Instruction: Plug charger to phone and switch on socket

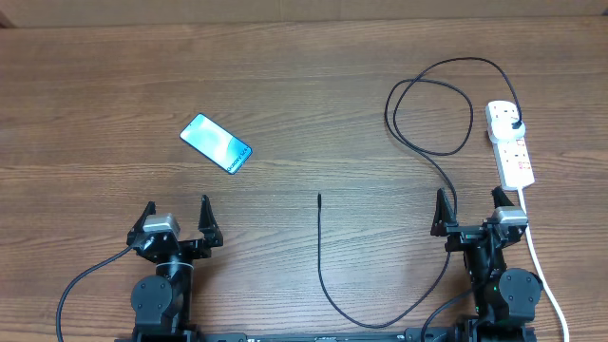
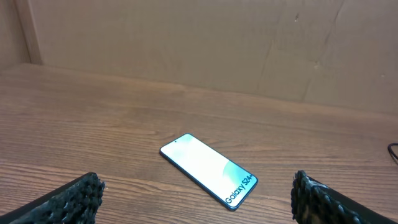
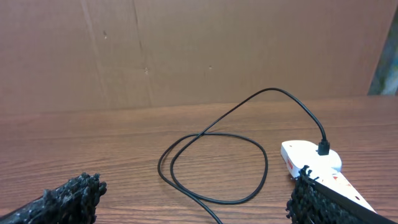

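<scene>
The phone [image 1: 217, 143] lies flat on the wooden table, screen up, left of centre; its "Galaxy S24" screen [image 2: 209, 170] shows ahead of my left gripper [image 1: 177, 219], which stands open and empty near the front edge. The charger, a thin black cable [image 1: 432, 109], loops at the right, its plug head seated in the far end of the white socket [image 1: 510, 142]. Its free connector tip [image 1: 319, 198] rests mid-table. My right gripper [image 1: 468, 208] is open, just in front of the socket [image 3: 311, 159] and the cable loop [image 3: 214, 165].
The socket's thick white cord [image 1: 543, 271] runs toward the front edge past my right arm. The black cable passes under the right gripper and curves along the front edge [image 1: 370, 321]. A brown wall [image 3: 199, 50] backs the table.
</scene>
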